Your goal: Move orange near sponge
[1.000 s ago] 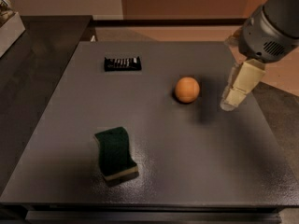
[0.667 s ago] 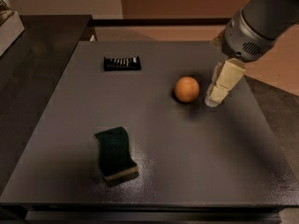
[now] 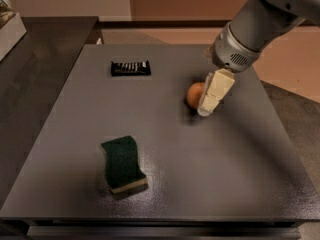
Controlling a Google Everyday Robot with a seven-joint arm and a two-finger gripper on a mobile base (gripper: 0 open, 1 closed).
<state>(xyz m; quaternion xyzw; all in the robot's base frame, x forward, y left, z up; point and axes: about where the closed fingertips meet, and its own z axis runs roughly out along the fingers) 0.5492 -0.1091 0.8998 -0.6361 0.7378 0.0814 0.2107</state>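
The gripper (image 3: 207, 103) hangs low against the right side of the orange (image 3: 193, 94), covering part of it (whether it is released or clenched on the fruit, I cannot tell). This looks like the grasp step. Next comes a sure hold, then a carry to the sponge (image 3: 123, 163), well apart at the near left of the table (image 3: 250, 184). A second ago the gripper stood clear to the orange's right, and the orange has not shifted.
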